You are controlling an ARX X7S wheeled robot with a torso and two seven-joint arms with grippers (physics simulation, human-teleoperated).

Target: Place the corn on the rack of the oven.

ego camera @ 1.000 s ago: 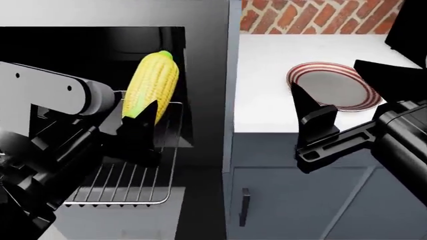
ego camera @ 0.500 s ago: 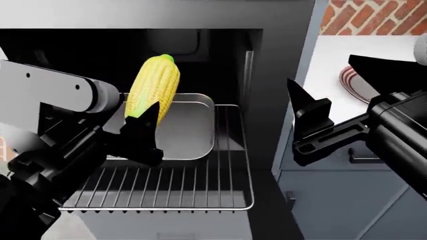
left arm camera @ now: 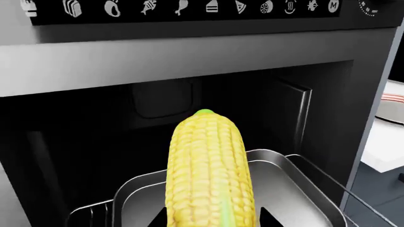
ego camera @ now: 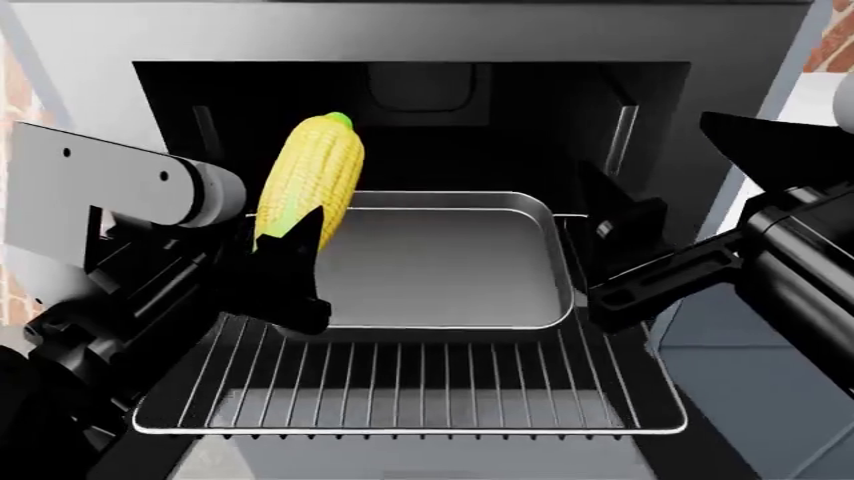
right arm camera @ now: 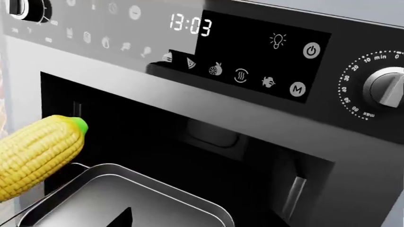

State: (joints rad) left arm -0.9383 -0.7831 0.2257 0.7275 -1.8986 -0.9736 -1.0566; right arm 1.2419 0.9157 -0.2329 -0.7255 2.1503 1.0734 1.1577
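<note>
**Corn held above the pulled-out rack at the oven mouth**

The left end effector (ego camera: pixel 287 275) is closed on the lower end of the corn (ego camera: pixel 310 178), its dark fingers pressed against both sides of the ear. The corn stands nearly upright, leaning slightly toward 1 o'clock in the head view, green tip uppermost. It hangs in the air over the left part of the rack (ego camera: pixel 400 385), in front of the open oven (ego camera: pixel 414 40), touching neither the bars nor the baking tray (ego camera: pixel 454 255).

The rack is drawn out of the black cavity toward the robot, and the grey tray lies on its rear half, at 3 o'clock from the corn. In the left wrist view the corn (left arm camera: pixel 208 175) fills the centre, with the tray (left arm camera: pixel 303 189) behind it.

The right end effector (ego camera: pixel 627 250) hovers at the rack's right edge, just beside the tray's right rim, holding nothing; how far its fingers are spread cannot be told. The right wrist view shows the oven's control panel (right arm camera: pixel 252 52) reading 13:03 and a dial (right arm camera: pixel 385 87).
</note>
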